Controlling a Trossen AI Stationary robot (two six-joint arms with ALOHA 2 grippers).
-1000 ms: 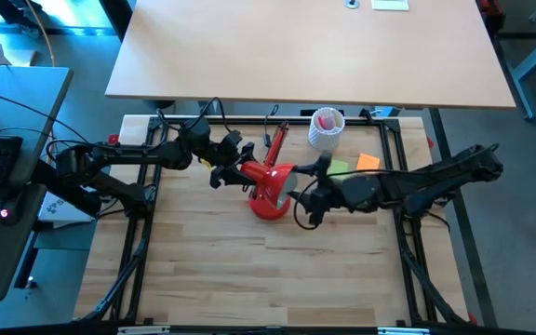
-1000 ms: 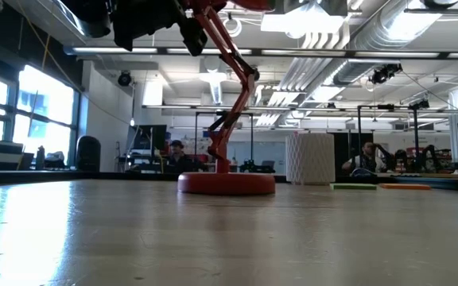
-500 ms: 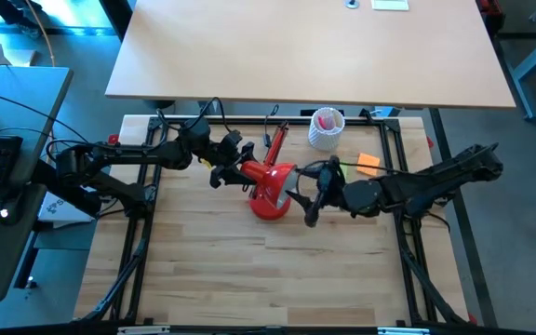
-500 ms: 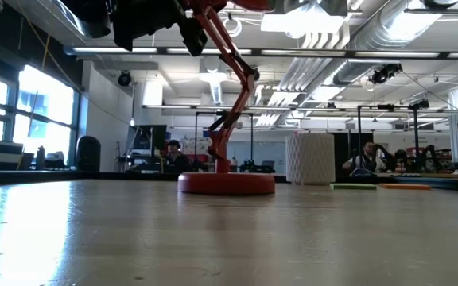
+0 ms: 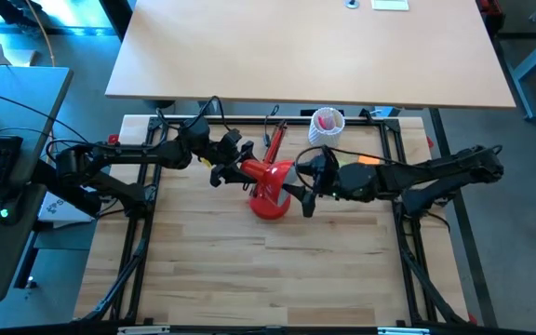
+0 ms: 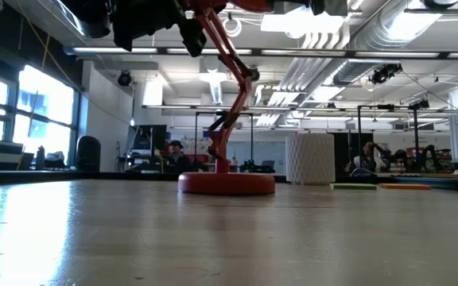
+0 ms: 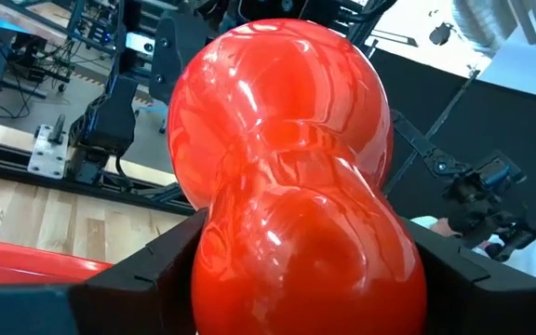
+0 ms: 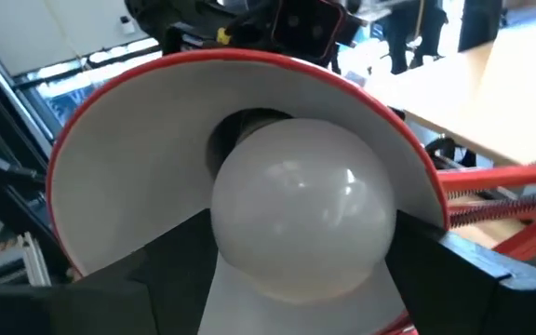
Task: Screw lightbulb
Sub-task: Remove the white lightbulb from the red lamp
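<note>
The right gripper [image 8: 296, 270] has its two dark fingers [image 8: 170, 256] set on either side of the lightbulb [image 8: 302, 216], pinching the white globe between them. The bulb sits deep inside the white-lined mouth of the red lamp's shade [image 8: 138, 140], its base pointed into the dark socket opening behind it (the screw base itself is hidden by the globe, so how far the thread has caught cannot be told). In the high view that same right gripper [image 5: 302, 191] is pressed up against the open side of the shade [image 5: 270, 189].

On the other side, the left gripper [image 7: 296, 279] clamps the glossy red back of the shade [image 7: 287, 158], a finger [image 7: 152, 274] pressing on each flank of the narrow neck, so the lamp head is braced against the turning. The high view shows the left gripper [image 5: 223, 167] at the shade's rear, with the lamp's red jointed arm [image 5: 275, 141] running back toward the white perforated cup [image 5: 325, 128].

By my reading, the fetching and the lining-up are done: the bulb is already at the socket and the shade is steadied. What is left is the twisting itself, or the rest of it, until the bulb seats, then letting go on both sides.

The lamp's round base [image 6: 227, 183] stands flat on the wooden table [image 5: 342, 270].
</note>
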